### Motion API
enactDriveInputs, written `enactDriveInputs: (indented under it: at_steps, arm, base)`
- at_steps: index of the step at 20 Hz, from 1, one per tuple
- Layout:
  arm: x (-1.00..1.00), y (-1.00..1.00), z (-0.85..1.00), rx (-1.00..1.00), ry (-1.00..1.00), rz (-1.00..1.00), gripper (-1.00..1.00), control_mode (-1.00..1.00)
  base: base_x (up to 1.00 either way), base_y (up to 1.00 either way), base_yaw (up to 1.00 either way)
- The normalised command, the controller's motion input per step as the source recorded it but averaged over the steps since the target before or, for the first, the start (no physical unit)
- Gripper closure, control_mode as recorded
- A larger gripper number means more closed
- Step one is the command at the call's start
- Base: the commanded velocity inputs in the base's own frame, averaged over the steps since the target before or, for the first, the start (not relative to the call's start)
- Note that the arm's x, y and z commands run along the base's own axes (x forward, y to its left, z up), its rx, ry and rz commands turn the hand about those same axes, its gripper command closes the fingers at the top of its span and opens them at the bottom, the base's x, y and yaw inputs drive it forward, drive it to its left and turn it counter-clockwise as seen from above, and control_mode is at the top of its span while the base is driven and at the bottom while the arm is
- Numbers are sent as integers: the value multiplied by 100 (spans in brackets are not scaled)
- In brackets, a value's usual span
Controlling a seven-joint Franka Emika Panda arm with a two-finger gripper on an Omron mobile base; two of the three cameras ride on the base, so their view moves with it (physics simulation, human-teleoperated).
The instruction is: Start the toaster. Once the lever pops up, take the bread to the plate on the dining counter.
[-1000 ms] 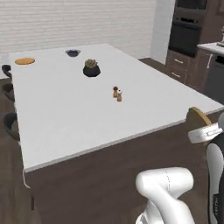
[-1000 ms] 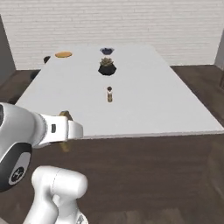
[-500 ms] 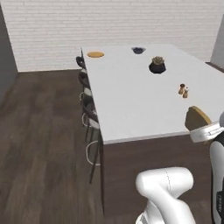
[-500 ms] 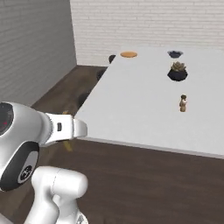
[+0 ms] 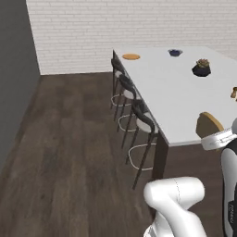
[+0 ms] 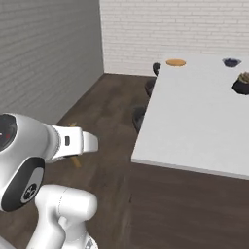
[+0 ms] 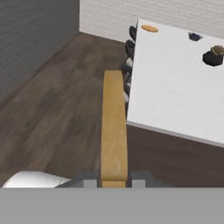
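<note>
My gripper [image 7: 113, 179] is shut on the bread [image 7: 113, 127], a tan slice seen edge-on and held upright off the near left corner of the dining counter [image 7: 170, 87]. From the left base view, the bread [image 5: 209, 125] sticks up from the gripper [image 5: 217, 139] beside the counter's [image 5: 176, 92] near edge. The bread [image 6: 76, 160] also peeks out behind the hand [image 6: 80, 143]. The orange plate [image 5: 131, 56] [image 6: 175, 62] [image 7: 150, 29] lies at the counter's far left corner, well away from the gripper. The toaster is out of view.
A small blue bowl [image 5: 175, 53] [image 7: 194, 36] and a dark potted plant [image 5: 202, 68] [image 7: 213, 57] stand on the far part of the counter. Dark stools [image 5: 134, 106] line its left side. Open wood floor [image 5: 69, 139] stretches left to grey and white brick walls.
The whole picture has swung as the base moved: the counter has slid right, and floor, stools and wall have come in at left. The bread stays in the shut gripper.
</note>
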Motion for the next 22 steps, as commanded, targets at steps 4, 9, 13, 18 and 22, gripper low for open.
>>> enactDriveInputs:
  at_steps: [4,9,13,18,22]
  arm:
    - [0,0,0,0,0,0,100,100]
    - [0,0,0,0,0,0,100,100]
    - [0,0,0,0,0,0,100,100]
    - [0,0,0,0,0,0,100,100]
    - [0,0,0,0,0,0,100,100]
  base:
    - [63,100,0]
    - [100,100,-10]
    - [100,100,-36]
    - [96,97,-58]
    - [87,96,-62]
